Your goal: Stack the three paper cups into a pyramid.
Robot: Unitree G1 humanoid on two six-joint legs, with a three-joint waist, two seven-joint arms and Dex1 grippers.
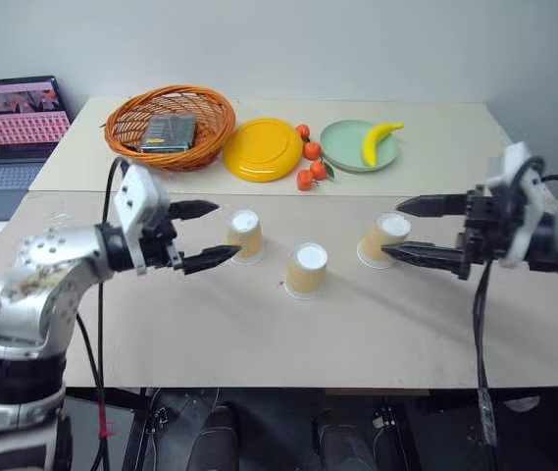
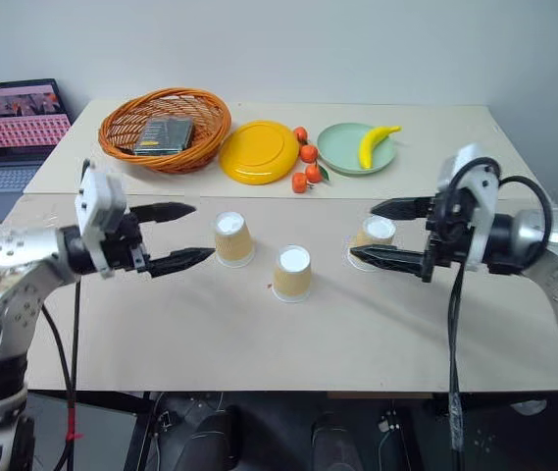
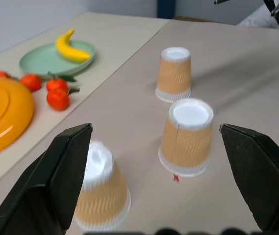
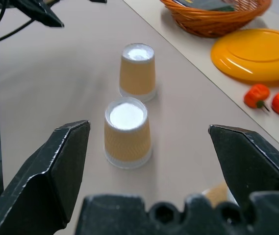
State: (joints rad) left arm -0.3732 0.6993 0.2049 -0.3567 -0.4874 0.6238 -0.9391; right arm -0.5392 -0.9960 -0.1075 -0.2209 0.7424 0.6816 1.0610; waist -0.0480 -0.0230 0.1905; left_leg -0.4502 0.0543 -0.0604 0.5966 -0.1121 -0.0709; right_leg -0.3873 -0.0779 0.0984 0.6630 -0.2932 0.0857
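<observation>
Three paper cups stand upside down in a loose row on the tan table: the left cup (image 1: 245,235), the middle cup (image 1: 307,270) slightly nearer to me, and the right cup (image 1: 383,239). My left gripper (image 1: 205,235) is open, level with the table and just left of the left cup, empty. On the other side my right gripper (image 1: 414,231) is open too, its fingers above and just beside the right cup without closing on it. In the right wrist view the middle cup (image 4: 126,132) and left cup (image 4: 138,72) stand ahead.
At the back stand a wicker basket (image 1: 171,125) holding a dark box, a yellow plate (image 1: 263,149), several small oranges (image 1: 310,163), and a green plate (image 1: 354,147) with a banana (image 1: 377,140). A laptop (image 1: 14,137) sits at far left.
</observation>
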